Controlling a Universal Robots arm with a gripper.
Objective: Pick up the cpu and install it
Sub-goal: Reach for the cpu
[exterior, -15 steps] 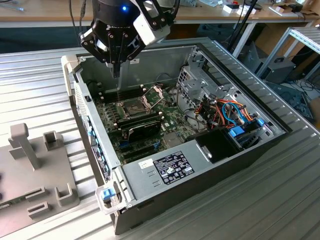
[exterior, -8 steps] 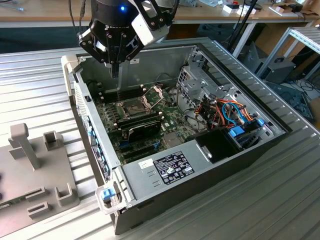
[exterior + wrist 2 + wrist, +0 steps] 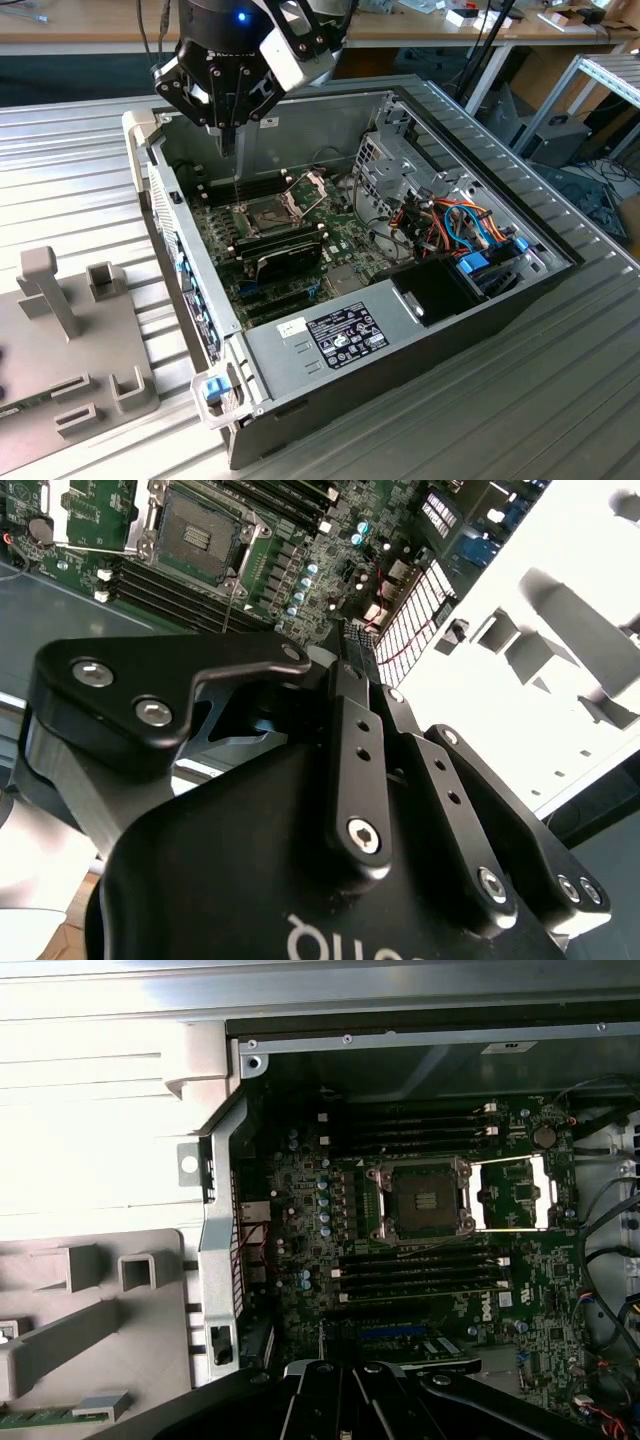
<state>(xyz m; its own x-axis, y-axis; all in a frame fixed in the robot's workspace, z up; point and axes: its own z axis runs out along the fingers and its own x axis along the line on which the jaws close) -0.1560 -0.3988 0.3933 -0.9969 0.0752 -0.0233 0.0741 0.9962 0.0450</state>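
Observation:
An open computer case (image 3: 150, 180) lies on a ribbed metal table. My gripper (image 3: 228, 145) hangs over the case's far corner, above the motherboard (image 3: 300, 270) and a little to the exterior view's left of the socket. The square cpu socket (image 3: 262, 213) looks dark and bare in both wrist views (image 3: 195, 530) (image 3: 422, 1200). Its hinged metal frame (image 3: 307, 186) (image 3: 510, 1192) is swung open beside it. In the second wrist view the gripper (image 3: 345, 640) points down at the board's edge near the case wall. The cpu is hidden from me.
A grey fixture (image 3: 70, 340) (image 3: 70, 1300) with upright posts stands outside the case at the exterior view's left. Long black modules (image 3: 285, 255) lie beside the socket. A drive cage (image 3: 400, 150), coloured cables (image 3: 460, 225) and a labelled power supply (image 3: 340, 335) fill the case's right half.

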